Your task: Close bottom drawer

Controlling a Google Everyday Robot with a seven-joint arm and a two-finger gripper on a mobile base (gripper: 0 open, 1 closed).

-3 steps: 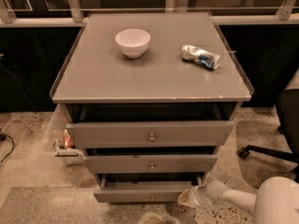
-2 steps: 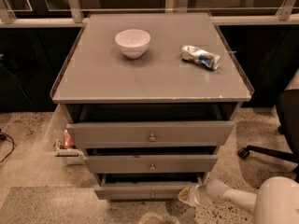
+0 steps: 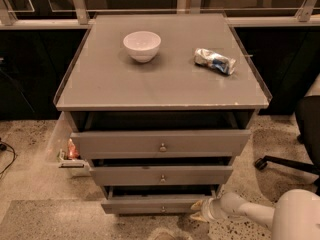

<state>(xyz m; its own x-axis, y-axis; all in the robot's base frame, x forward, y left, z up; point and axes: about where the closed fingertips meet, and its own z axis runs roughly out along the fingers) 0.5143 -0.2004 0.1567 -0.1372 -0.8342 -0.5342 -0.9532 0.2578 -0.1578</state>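
Currently the gripper [image 3: 202, 212], which is open, sits at the bottom drawer [image 3: 150, 204]'s right end; pushing off-centre there could skew and jam it.

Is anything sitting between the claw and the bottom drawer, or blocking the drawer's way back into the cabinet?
Nothing visible does. The claw is at the right end of the bottom drawer, with no object between them. Nothing sticks out of the gap above its front, though the inside is too dark to check.
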